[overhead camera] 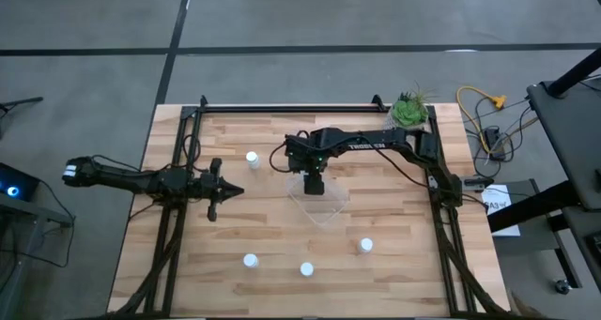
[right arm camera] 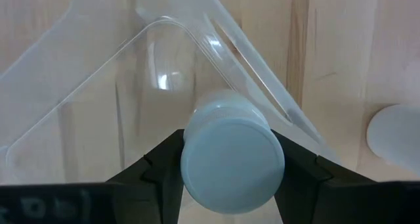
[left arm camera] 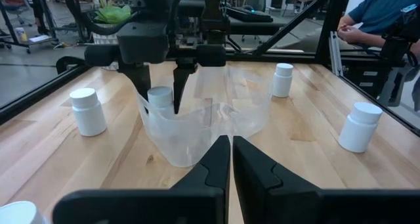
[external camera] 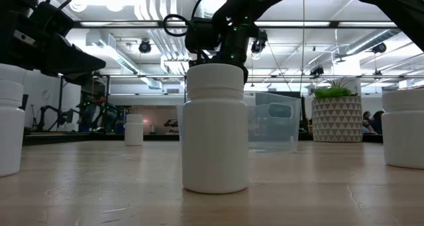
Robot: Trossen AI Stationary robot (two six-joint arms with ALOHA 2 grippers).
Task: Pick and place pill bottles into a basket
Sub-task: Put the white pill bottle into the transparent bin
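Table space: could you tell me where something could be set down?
Bare wood lies between the tub and the three front bottles, and behind the right gripper. The middle is crowded: that gripper holds a bottle over the tub.

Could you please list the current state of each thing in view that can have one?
Right pincer: shut on held pill bottle, over the basket.
Left pincer: shut, empty.
Basket: upright, nothing seen lying in it.
Four other pill bottles: upright on the table, capped.

The right gripper (overhead camera: 313, 183) is pointing down at table centre, fingers clamping something white; the left gripper (overhead camera: 235, 191) is waiting left, fingers together.
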